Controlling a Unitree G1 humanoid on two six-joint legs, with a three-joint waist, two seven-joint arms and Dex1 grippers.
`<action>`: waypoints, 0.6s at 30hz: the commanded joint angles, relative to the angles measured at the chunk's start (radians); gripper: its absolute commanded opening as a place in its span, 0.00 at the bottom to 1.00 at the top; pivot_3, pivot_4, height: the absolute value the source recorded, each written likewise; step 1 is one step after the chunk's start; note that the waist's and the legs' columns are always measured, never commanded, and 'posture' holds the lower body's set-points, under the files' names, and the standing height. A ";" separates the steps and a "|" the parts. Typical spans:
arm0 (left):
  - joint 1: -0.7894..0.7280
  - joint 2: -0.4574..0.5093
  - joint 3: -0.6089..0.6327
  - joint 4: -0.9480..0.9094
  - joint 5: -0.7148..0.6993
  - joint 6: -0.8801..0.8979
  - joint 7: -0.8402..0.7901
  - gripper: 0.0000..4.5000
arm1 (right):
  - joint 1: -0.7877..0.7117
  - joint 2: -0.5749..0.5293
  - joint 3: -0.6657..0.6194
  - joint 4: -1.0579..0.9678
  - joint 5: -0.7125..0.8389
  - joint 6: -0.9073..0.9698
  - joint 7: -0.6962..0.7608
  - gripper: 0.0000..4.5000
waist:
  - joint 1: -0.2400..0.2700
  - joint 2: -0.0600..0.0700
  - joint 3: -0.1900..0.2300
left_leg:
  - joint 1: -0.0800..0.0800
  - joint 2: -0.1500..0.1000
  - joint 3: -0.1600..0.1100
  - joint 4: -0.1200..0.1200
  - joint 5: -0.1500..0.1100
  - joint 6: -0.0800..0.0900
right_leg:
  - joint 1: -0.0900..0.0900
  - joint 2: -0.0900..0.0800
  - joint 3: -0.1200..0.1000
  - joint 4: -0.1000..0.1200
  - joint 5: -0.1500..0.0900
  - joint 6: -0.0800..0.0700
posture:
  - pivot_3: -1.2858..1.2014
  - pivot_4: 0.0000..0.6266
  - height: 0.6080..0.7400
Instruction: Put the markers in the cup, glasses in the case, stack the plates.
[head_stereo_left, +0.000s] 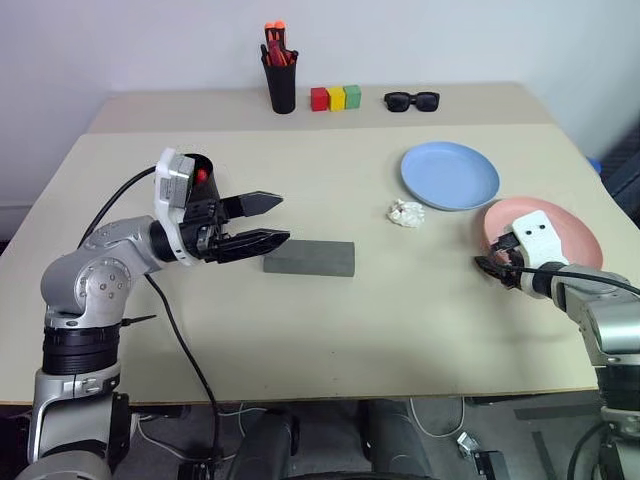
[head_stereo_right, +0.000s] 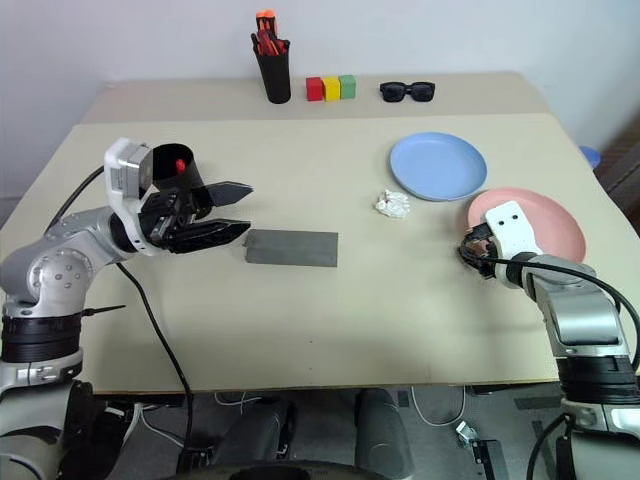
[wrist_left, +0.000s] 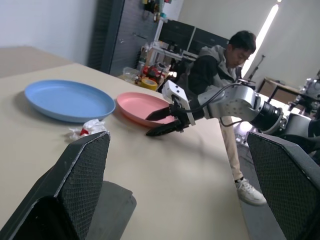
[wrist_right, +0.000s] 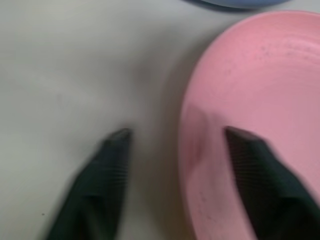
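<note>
My left gripper is open and empty above the table, pointing right over the left end of the shut grey case. Just behind its wrist stands the black cup, with a red marker inside. The light blue plate lies at the right, and the pink plate sits just nearer, beside it. My right gripper is low at the pink plate's near-left rim. It is open, with one finger over the table and the other over the pink plate. The glasses are on the far table.
A crumpled white paper lies left of the blue plate. On the far table stand a black pen pot with orange-red pens, three coloured blocks and dark sunglasses. A person sits beyond the table's right side.
</note>
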 joint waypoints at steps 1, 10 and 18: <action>0.004 0.009 0.019 -0.019 -0.016 -0.019 0.009 1.00 | -0.038 -0.010 -0.021 0.045 -0.022 0.012 -0.030 0.18 | -0.001 0.000 0.000 | 0.000 0.000 0.000 0.000 0.000 0.000 | 0.000 0.000 0.000 0.000 0.000 0.000 | 0.52 0.24 1.00; -0.068 -0.044 0.090 0.055 -0.075 -0.017 0.112 1.00 | -0.185 0.010 -0.114 0.206 -0.077 -0.084 -0.217 0.01 | 0.000 0.000 0.000 | 0.000 0.000 0.000 0.000 0.000 0.000 | 0.000 -0.001 0.000 0.000 0.000 0.000 | 0.52 0.24 1.00; -0.069 -0.026 0.056 0.064 0.003 -0.086 0.112 1.00 | -0.437 0.119 0.049 0.434 -0.162 -0.417 -0.200 0.01 | -0.037 0.001 0.000 | 0.001 0.000 0.002 -0.001 0.000 0.000 | -0.002 0.000 0.001 0.000 0.000 0.000 | 0.52 0.24 1.00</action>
